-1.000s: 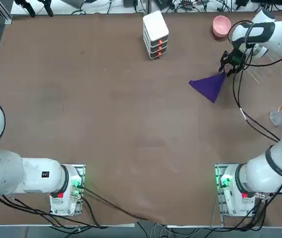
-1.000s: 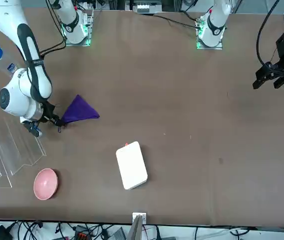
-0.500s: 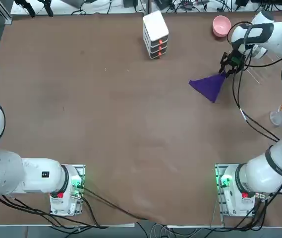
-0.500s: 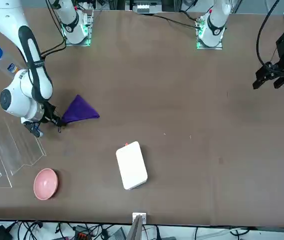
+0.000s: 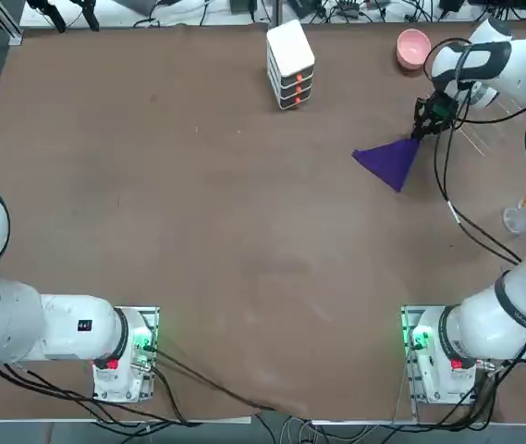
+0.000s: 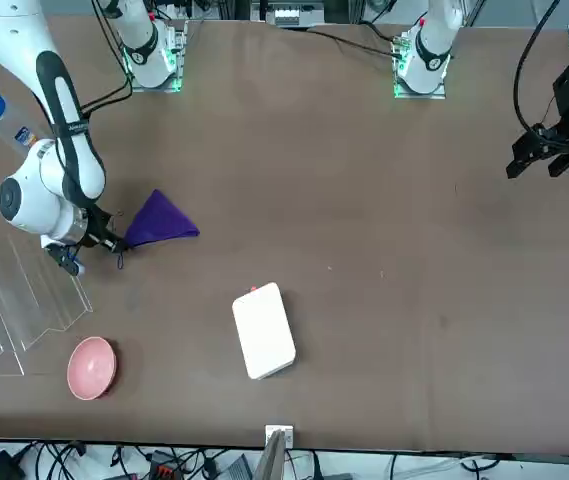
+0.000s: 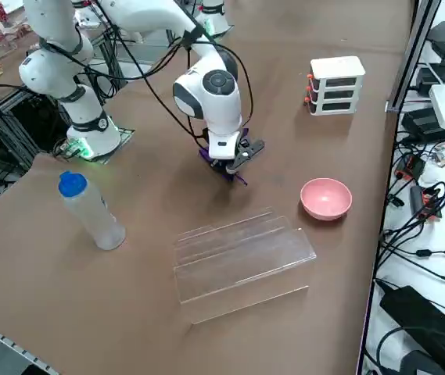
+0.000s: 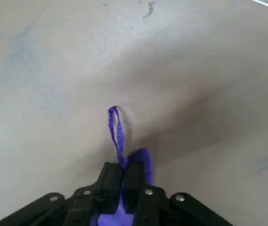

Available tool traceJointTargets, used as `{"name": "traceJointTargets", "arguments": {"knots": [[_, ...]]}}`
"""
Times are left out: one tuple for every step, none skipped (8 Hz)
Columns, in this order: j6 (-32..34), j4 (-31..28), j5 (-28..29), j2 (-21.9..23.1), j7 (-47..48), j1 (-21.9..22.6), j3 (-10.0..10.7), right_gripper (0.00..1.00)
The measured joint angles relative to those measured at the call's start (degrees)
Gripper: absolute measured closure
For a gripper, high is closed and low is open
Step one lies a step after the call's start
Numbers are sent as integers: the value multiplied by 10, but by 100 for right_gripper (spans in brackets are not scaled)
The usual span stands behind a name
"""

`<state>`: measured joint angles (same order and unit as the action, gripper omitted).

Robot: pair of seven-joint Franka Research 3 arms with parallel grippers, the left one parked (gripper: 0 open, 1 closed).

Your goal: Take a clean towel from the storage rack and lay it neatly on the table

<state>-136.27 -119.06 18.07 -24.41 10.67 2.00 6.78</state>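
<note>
Towel [image 5: 390,161] is already off the storage rack [image 7: 238,254] and down on the worktop [image 5: 226,231], but it's bunched into a triangle fanning away from the right hand [image 5: 426,123], which pinches one corner between pressed-together fingers; a little purple loop sticks out past them in the wrist view. So the fetching looks done, but the neat laying flat isn't, I'd say. The rack sits just beside the hand, empty as far as I can tell. Compared with a second ago the right hand's fingers have closed, hand maybe nudged a hair.
</note>
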Motion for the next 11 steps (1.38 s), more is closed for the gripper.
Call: {"name": "traceJointTargets", "arguments": {"knots": [[0,0,0,0,-2,0,0,99],[3,1,0,1,-3,0,0,99],[18,4,0,5,-9,0,0,99],[52,11,0,14,-25,0,-1,99],[98,20,1,23,-42,0,-1,99],[140,26,2,33,-56,1,-2,99],[176,29,4,42,-71,3,-4,99],[209,29,7,50,-78,7,-10,99],[239,29,9,58,-82,10,-22,99],[264,29,9,64,-83,12,-38,99],[283,29,10,70,-83,14,-57,99]]}}
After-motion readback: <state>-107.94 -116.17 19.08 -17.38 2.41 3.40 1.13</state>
